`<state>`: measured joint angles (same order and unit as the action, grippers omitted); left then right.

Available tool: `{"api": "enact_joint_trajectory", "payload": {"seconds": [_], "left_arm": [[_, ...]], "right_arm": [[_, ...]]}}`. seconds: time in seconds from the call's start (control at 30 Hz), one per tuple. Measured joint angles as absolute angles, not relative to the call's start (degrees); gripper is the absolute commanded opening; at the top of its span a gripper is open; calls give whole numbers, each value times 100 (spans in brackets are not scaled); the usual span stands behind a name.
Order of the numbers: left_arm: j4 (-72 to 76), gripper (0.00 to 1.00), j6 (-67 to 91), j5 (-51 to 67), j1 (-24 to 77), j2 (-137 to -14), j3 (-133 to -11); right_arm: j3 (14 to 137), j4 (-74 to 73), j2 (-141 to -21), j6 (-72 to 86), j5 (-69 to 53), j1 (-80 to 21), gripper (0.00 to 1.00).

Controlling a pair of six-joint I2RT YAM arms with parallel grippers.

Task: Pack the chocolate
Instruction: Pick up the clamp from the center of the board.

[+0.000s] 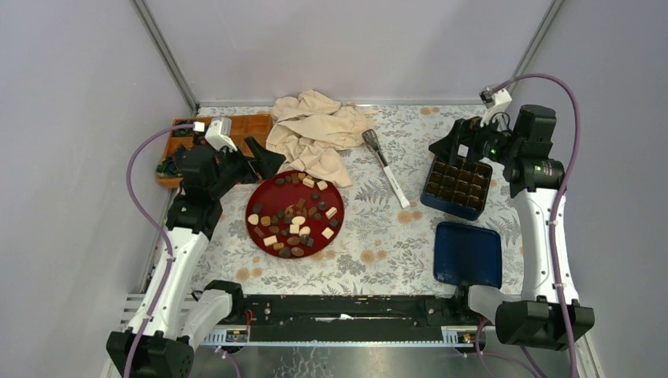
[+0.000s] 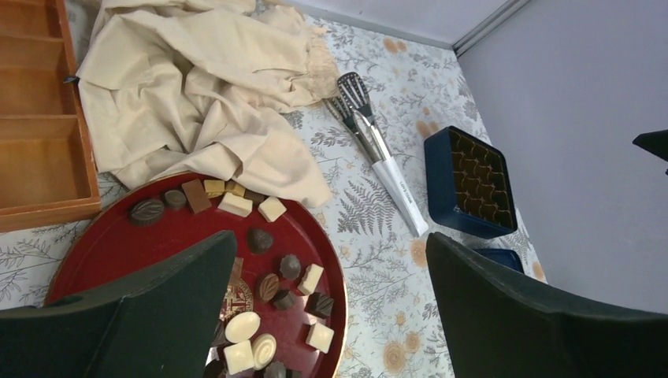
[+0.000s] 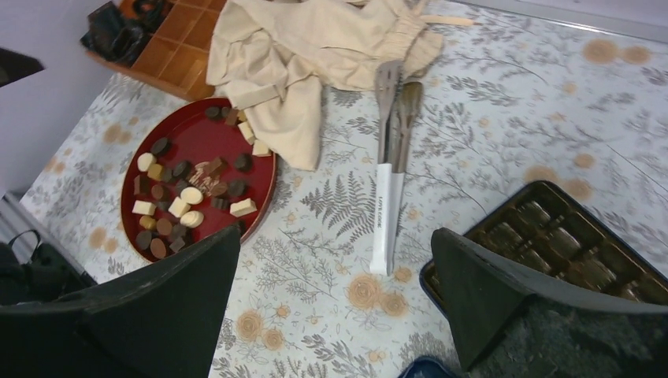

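Plainly, the chocolate (image 1: pixel 293 220) all lies loose on the red plate (image 1: pixel 335 191), a crowded scatter of dark, light brown and cream pieces. The left hand (image 2: pixel 324 240) hangs over the plate's far-left side with its fingers spread wide and nothing between them. The right hand (image 3: pixel 335 236), equally spread and empty, is well to the plate's right, above the blue compartment box (image 1: pixel 449 207). Tongs (image 1: pixel 386 167) lie on the surface between plate and box, and a cream cloth (image 1: pixel 315 130) laps over the plate's far rim.

Each piece looks light, hard and smooth, so it would probably skid under a glancing touch and scuff under a hard squeeze. Square ones look best taken across two flat sides, preferably those near the plate's edge with open space around them.
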<state>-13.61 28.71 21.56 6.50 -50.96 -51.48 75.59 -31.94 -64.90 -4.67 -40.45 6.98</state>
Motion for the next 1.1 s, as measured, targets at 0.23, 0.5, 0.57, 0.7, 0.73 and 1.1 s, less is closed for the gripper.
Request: {"api": "enact_joint_trajectory", "payload": {"seconds": [0.23, 0.5, 0.57, 0.7, 0.73, 1.1], "left_arm": [[-1127, 99, 2416, 2187, 582, -5218, -4700], [-1111, 99, 1861, 1811, 585, -5043, -4318], [-1116, 99, 1761, 1658, 596, -4936, -4248], [-1118, 98, 1588, 1396, 600, -4628, -4101], [-1118, 98, 1555, 1332, 600, -4525, -4051], [-1116, 98, 1439, 1223, 607, -4185, -3911]], "right_arm": [[7290, -2491, -7255, -819, -4327, 272, 99], [8254, -2497, -9231, -1024, -3341, -425, 100], [8482, -2493, -9662, -1028, -2952, -578, 100], [8582, -2504, -10283, -1114, -2340, -934, 91], [8582, -2508, -10422, -1149, -2257, -1035, 87], [8593, -2788, -11155, -1308, -2622, -1334, 67]]}}
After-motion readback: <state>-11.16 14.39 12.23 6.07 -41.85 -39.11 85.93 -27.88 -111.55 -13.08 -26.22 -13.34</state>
